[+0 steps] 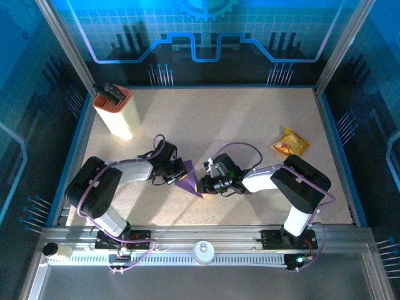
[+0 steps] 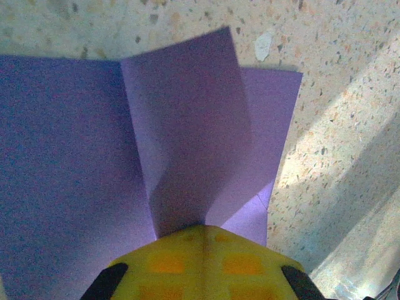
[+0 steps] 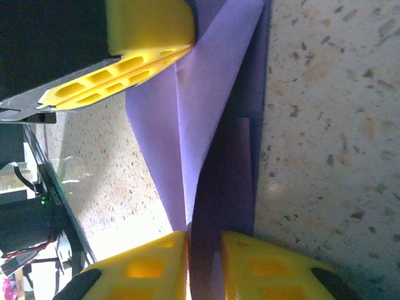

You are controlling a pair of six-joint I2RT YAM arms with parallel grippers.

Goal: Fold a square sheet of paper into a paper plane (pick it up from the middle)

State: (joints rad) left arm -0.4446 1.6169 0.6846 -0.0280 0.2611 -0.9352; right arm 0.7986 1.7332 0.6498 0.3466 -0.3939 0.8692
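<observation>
Right wrist view: right gripper [image 3: 204, 253] at six o'clock, left gripper [image 3: 182, 50] at eleven, only the left pinches the paper [image 3: 209, 119]; pull gently.

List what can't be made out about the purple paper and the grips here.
- Top view: the square sheet of paper is too small to show creases; the left end effector and right end effector cover its edges.
- Left wrist view: the frame cuts off the sheet's left side; the fingers hide the pinch.
- Right wrist view: the fingers hide its lower end.
</observation>
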